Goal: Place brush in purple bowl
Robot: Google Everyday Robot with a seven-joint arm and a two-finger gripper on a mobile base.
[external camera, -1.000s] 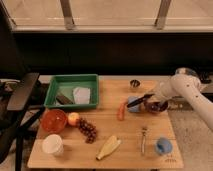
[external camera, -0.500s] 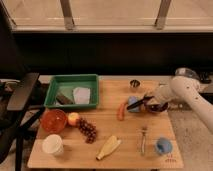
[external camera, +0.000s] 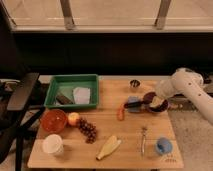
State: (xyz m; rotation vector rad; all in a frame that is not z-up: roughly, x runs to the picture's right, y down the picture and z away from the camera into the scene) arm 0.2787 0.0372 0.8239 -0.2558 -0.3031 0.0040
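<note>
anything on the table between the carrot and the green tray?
No, just bare wood, per the camera view. The carrot lies right of the green tray. The gripper is over the purple bowl.

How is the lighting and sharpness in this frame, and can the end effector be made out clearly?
Camera view: warm, dim light on the wooden table, dark band behind, brighter strip along the top; everything is soft and blurred. The end effector sits at the purple bowl, merging with the brush into a dark smear.

A wooden table (external camera: 107,127) stands before a dark wall under bright windows (external camera: 112,11) (black chair (external camera: 17,102) left).
</note>
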